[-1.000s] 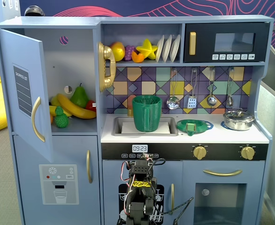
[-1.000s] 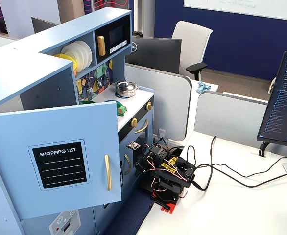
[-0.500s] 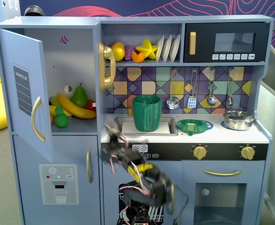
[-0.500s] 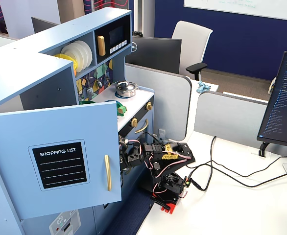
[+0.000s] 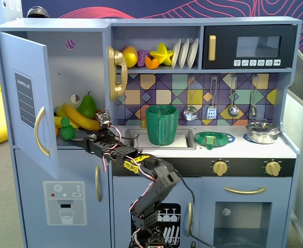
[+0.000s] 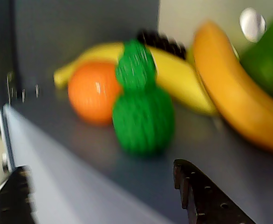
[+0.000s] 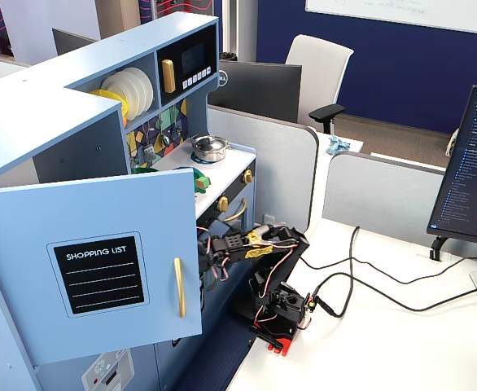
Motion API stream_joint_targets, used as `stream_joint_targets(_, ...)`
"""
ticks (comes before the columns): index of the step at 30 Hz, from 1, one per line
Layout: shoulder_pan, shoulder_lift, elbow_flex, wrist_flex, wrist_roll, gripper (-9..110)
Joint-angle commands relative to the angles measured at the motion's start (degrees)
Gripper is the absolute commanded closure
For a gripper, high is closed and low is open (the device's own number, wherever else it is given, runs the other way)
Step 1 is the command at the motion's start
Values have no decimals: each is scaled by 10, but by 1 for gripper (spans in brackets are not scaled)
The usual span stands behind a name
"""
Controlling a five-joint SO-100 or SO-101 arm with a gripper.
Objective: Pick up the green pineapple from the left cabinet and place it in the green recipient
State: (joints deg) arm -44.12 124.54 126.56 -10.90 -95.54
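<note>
The green pineapple (image 5: pixel 66 130) stands upright on the shelf of the left cabinet (image 5: pixel 84 57), whose blue door (image 5: pixel 25 98) is swung open. In the wrist view the pineapple (image 6: pixel 143 116) is just ahead of my gripper (image 6: pixel 104 186), slightly right of centre. The gripper is open and empty, its fingertips (image 6: pixel 197 196) short of the pineapple at the shelf's front edge. In a fixed view the gripper (image 5: pixel 87 139) reaches into the cabinet from the right. The green recipient (image 5: pixel 162 124) stands in the sink area, right of the cabinet.
An orange (image 6: pixel 92 91), bananas (image 6: pixel 234 93) and a green pear (image 5: pixel 87 106) crowd the shelf behind and beside the pineapple. A flat green dish (image 5: pixel 213 138) and a pot (image 5: pixel 262 132) sit on the counter. The open door (image 7: pixel 100 261) hides the shelf in a fixed view.
</note>
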Motion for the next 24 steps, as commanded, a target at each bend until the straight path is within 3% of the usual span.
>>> stream_joint_targets(1, 2, -42, -61, -64, 3, 63)
stream_joint_targets(24, 25, -280, -215, -137, -26, 66)
